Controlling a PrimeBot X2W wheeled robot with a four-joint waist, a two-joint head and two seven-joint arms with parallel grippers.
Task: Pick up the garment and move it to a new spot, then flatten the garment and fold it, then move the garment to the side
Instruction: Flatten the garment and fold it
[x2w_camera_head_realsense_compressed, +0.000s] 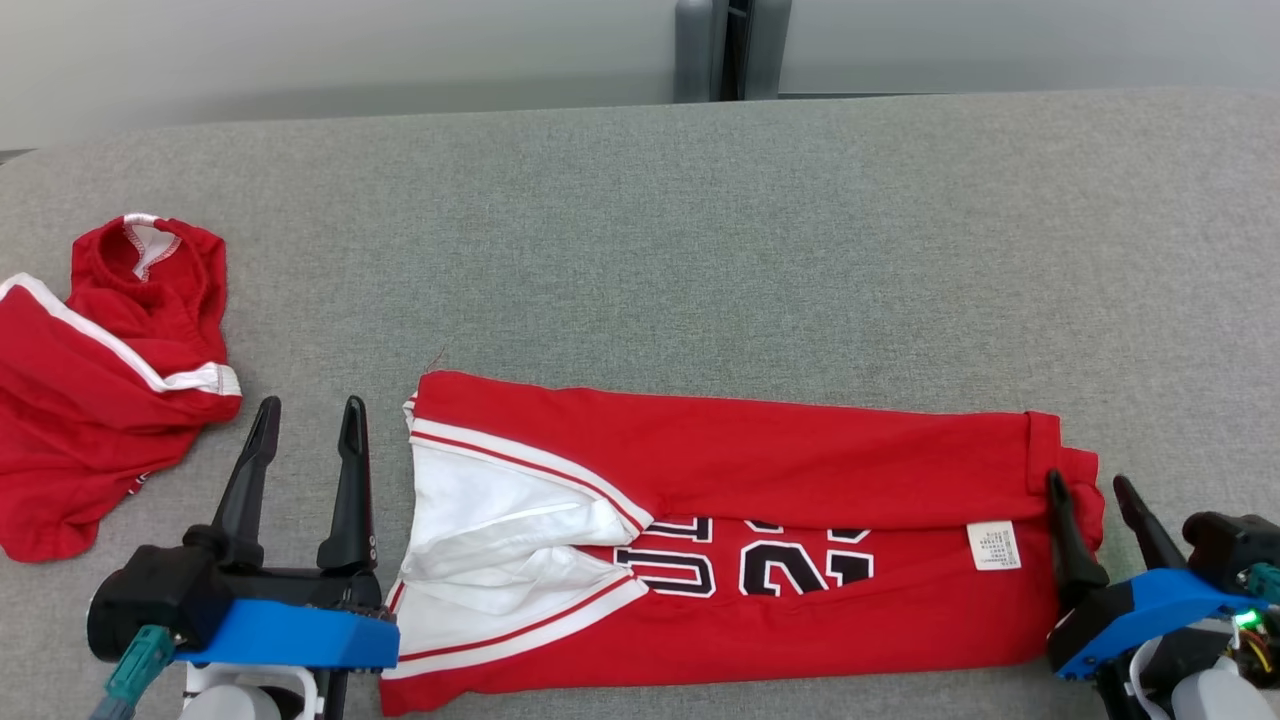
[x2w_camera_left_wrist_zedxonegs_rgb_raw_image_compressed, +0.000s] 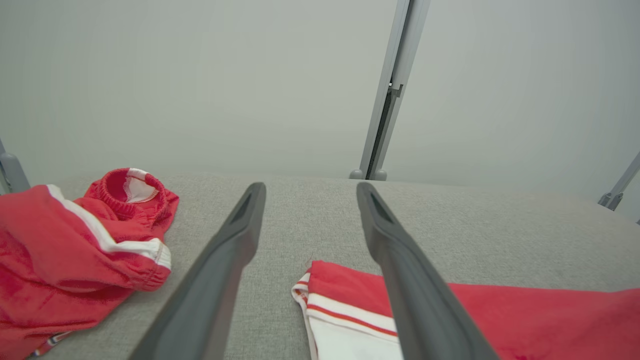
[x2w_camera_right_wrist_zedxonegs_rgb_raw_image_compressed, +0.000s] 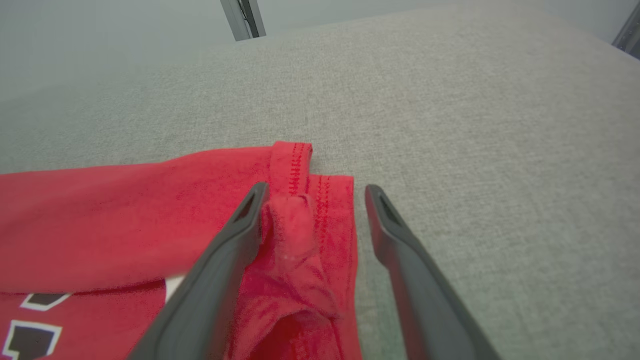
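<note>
Red jersey lies in a long folded strip on grey woven surface, between both grippers. Left gripper fingers apart, empty, beside the white-trimmed end. Right gripper fingers apart, straddling the bunched stitched hem.

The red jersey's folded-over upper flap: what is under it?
The tops of the black numbers run under the flap; just their lower halves show. The white label lies below its edge, uncovered. Anything else beneath is hidden.
</note>
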